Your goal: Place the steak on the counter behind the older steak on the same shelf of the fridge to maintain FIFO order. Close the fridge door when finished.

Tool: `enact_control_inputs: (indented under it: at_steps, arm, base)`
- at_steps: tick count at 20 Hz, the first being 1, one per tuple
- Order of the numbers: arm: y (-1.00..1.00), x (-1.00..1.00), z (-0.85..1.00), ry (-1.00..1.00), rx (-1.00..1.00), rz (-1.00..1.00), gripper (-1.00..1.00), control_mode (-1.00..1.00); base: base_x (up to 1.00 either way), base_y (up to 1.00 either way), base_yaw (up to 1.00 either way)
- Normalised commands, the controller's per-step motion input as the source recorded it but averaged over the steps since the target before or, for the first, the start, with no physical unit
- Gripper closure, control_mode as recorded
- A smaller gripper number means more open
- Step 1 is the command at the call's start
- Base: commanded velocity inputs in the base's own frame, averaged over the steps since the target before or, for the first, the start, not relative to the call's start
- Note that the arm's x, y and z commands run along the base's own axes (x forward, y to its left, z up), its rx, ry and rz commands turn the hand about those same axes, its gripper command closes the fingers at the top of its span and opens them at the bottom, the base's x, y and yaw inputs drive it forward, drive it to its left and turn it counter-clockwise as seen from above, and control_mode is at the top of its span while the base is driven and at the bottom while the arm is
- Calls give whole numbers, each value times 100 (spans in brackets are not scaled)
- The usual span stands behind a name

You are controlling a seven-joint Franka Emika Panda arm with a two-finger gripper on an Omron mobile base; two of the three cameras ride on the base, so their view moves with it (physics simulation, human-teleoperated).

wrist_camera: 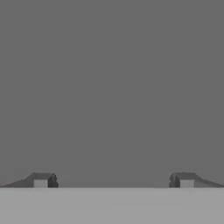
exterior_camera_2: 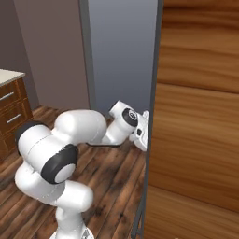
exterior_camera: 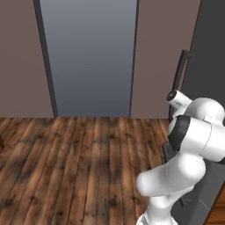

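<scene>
- End effector [wrist_camera: 113, 181] spread wide, nothing between the two dark fingertips [wrist_camera: 41, 180], which sit far apart at the bottom of the hand view.
- Pointed straight at a flat grey surface, very close up, looks like the fridge door [wrist_camera: 109, 87].
- In the left base view: white arm [exterior_camera: 189, 149] bent up at lower right, wrist end reaching toward the dark grey door slab [exterior_camera: 206, 57] with its dark bar handle [exterior_camera: 179, 70].
- In the right base view: arm [exterior_camera_2: 70, 144] stretched from lower left, hand tucked against the thin grey edge of the door [exterior_camera_2: 154, 93]; can't see the fingertips there.
- Brown wood panel [exterior_camera_2: 200, 116] taking up the right side of that view.
- Tall grey panel [exterior_camera: 90, 57] set in a dull brown wall straight ahead, wood plank floor [exterior_camera: 79, 167] below.
- Corner of the bench [exterior_camera_2: 9, 74] with brown drawers [exterior_camera_2: 11, 116] at far left of the right base view.
- Steak: can't tell where it is, nothing red anywhere.
</scene>
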Motion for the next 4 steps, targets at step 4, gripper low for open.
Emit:
enact_control_inputs:
  at_steps: [4]
  arm:
    - [-43, -1, -16, -17, 0, -13, -100, -100]
  base:
    - [0, 0, 0]
